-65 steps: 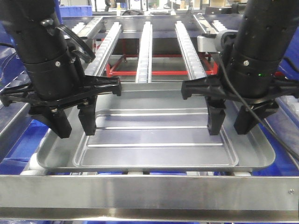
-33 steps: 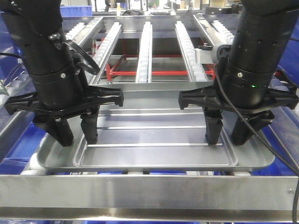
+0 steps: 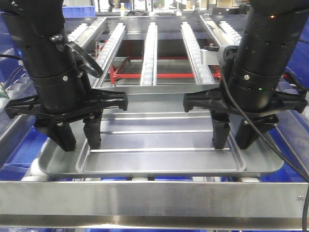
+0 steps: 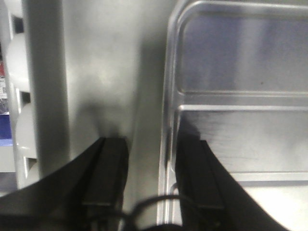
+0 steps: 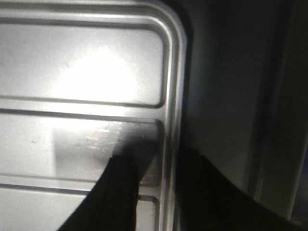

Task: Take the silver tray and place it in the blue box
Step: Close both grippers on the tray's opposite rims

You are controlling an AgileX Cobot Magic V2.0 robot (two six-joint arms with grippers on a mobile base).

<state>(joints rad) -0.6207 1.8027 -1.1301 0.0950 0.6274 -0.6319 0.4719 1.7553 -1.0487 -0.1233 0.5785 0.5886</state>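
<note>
The left hand [image 3: 78, 140] and right hand [image 3: 233, 140] both gape, gripping nothing, each astride an end ridge of the silver tray [image 3: 159, 162], which lies flat on the counter [image 3: 154, 193]. Grasping, lifting and boxing all remain.

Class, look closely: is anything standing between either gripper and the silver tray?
Nothing visible. The left gripper and right gripper are open, with their fingers down at the two ends of the tray.
</note>
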